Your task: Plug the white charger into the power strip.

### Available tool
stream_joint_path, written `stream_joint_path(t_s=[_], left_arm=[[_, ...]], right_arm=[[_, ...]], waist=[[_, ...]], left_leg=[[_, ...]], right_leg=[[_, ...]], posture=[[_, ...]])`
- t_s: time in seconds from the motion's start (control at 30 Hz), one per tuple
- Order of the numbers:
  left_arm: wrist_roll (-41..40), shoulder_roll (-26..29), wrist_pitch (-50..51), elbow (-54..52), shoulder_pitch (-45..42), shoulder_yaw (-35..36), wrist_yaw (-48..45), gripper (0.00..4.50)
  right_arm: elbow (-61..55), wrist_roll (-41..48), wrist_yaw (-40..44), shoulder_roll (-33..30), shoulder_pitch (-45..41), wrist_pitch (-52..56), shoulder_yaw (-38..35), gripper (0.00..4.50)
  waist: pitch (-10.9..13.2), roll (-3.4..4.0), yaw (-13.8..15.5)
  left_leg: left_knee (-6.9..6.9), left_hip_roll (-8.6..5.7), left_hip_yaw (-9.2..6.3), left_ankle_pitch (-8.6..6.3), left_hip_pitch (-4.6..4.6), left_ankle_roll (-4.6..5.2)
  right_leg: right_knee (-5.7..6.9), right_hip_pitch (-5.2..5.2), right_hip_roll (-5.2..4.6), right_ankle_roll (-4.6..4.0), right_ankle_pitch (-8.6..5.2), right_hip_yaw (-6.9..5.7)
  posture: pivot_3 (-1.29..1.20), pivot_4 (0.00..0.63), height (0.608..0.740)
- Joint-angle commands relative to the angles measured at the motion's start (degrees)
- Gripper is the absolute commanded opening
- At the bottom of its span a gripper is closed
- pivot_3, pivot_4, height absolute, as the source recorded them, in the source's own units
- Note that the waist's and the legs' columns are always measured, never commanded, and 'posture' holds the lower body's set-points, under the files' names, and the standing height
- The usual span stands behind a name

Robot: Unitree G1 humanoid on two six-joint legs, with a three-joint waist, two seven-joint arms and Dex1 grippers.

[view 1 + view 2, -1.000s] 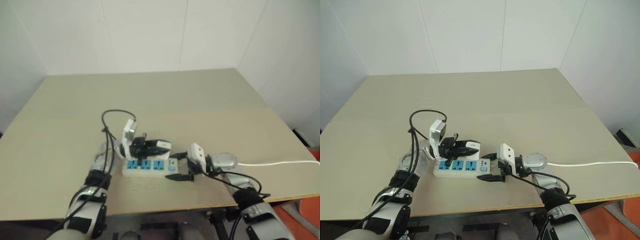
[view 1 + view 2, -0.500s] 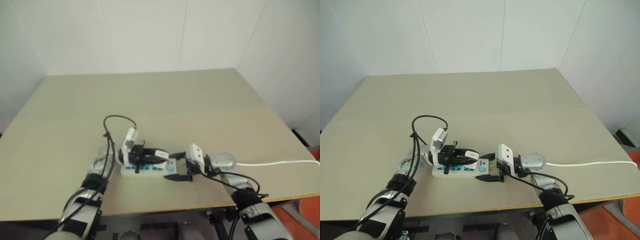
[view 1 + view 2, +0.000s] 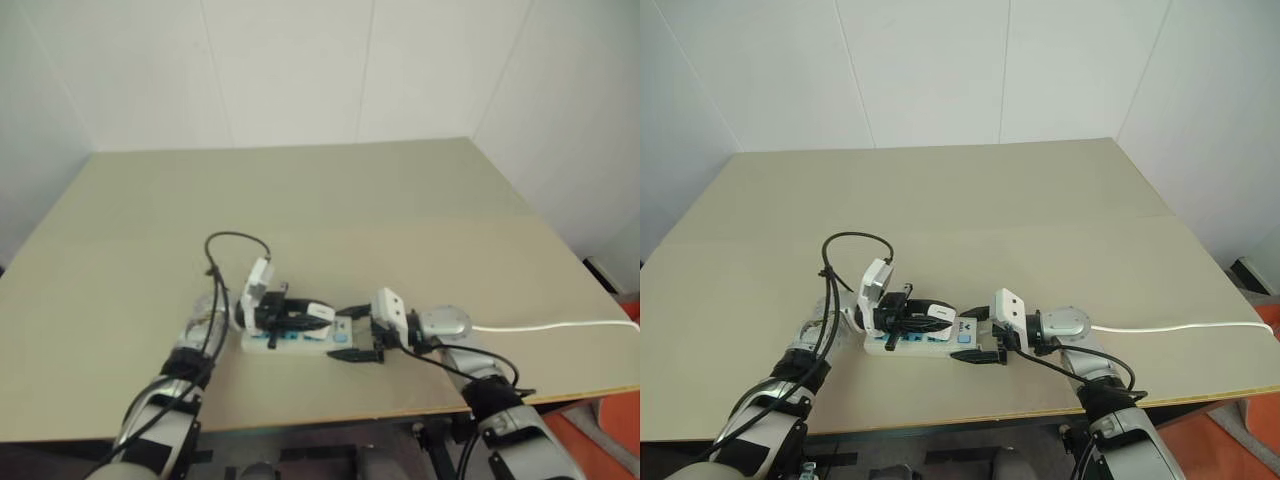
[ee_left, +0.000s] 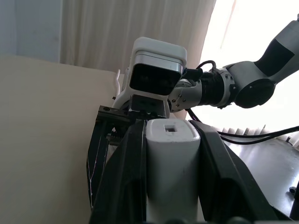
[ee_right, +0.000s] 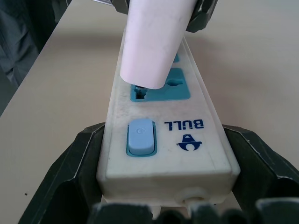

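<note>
The power strip [image 3: 927, 348] lies flat on the tan table, its blue sockets partly covered. My left gripper [image 3: 952, 319] is shut on the white charger [image 4: 170, 158], holding it low over the strip. In the right wrist view the white charger [image 5: 154, 42] leans with its lower end on the blue socket [image 5: 177, 91] beside the switch [image 5: 140, 135]. I cannot tell if its prongs are in. My right gripper [image 3: 977, 337] grips the strip's switch end, one finger [image 5: 70, 177] pressed on each side.
The strip's thin white cord [image 3: 1180, 327] runs off to the right across the table. A black cable loop [image 3: 855, 240] arches over my left arm. The table's front edge [image 3: 940, 420] is close below the strip; bare tabletop [image 3: 970, 200] stretches behind it.
Since a second ago my left gripper has come down with the charger onto the strip, covering the blue sockets. In the last half second it moved the charger slightly left. The right gripper kept still.
</note>
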Motion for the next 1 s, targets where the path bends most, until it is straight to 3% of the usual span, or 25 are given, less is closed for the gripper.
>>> stream_joint_path(t_s=[0.03, 0.5, 1.0], left_arm=[[0.28, 0.0, 0.29, -0.87, 0.14, 0.47, -0.19, 1.02], [2.67, 2.21, -4.08, -0.91, 2.56, -0.65, -0.19, 1.02], [0.54, 9.8, -5.26, -1.37, 2.5, 0.75, -0.19, 1.02]], right_arm=[[0.03, -1.28, -0.57, 0.61, -0.04, -0.54, 1.49, 3.44], [0.42, -1.58, -0.88, 0.43, 0.15, -1.12, 1.46, 3.44], [3.19, -1.99, -1.81, 0.64, -0.77, -3.08, 2.84, 3.44]], waist=[[0.0, 0.0, 0.0], [-0.03, 0.01, -0.07], [-0.04, 0.01, -0.24]], left_leg=[[0.0, 0.0, 0.0, 0.0, 0.01, 0.0], [-0.01, 0.06, 0.0, -0.01, 0.05, 0.01], [-0.08, 0.56, -0.02, -0.01, 0.1, 0.02]], right_leg=[[0.0, 0.01, 0.01, 0.0, 0.0, 0.0], [-0.02, 0.07, 0.04, 0.0, 0.0, 0.0], [-0.02, 0.0, 0.55, -0.17, 0.09, 0.01]], posture=[[0.0, 0.15, 0.74], [0.0, 0.15, 0.74], [0.0, 0.15, 0.74]])
